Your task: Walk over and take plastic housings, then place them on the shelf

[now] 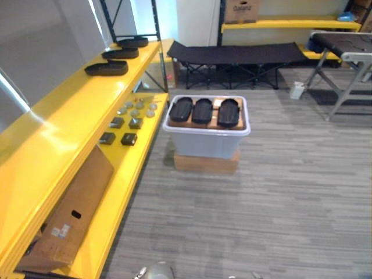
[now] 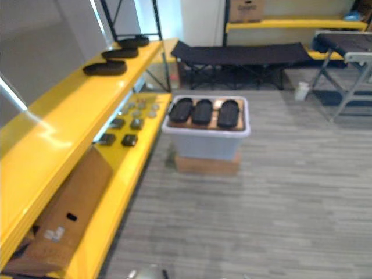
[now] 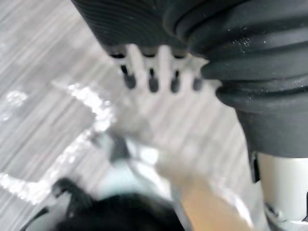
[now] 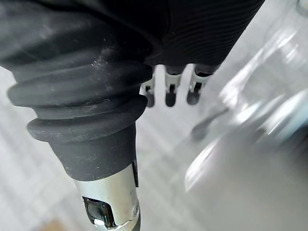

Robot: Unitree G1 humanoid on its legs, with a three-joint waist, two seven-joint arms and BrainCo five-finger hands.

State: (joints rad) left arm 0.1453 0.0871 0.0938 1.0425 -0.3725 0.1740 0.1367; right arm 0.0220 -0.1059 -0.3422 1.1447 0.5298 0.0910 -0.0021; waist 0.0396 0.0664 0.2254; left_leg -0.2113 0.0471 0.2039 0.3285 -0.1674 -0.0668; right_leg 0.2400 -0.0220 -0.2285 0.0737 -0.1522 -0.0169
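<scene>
Three shelved housings lie in a row on the top yellow shelf, at abt 10-11 o'clock in the head view, so part of the job looks done already. Three bin housings sit side by side on a brown sheet in the pale tub, just above centre twd 12 o'clock. The tub rests on a brown block, right beside the shelf's lower deck. Those 3 are what's left, as far as I can judge

Left hand: fingers straight & relaxed, nothing in them. Right hand: same, fingers hang loose, empty. Neither is nr the tub or shelf; bare floor lies btwn the robot and the tub

The lower deck carries small parts at 9 o'clock and a flat cardboard box at 7-8 o'clock, neither part of the task. A black folding cot stands at 12 o'clock behind the tub

Step in hand, I'd say: the walk-up. Nxt: close in on the tub, take a housing, turn twd 10 o'clock and set it on the top shelf, which has free room nearer the robot than the row. Roughly half done if these 6 are the full lot; can't tell if more lie under the brown sheet
</scene>
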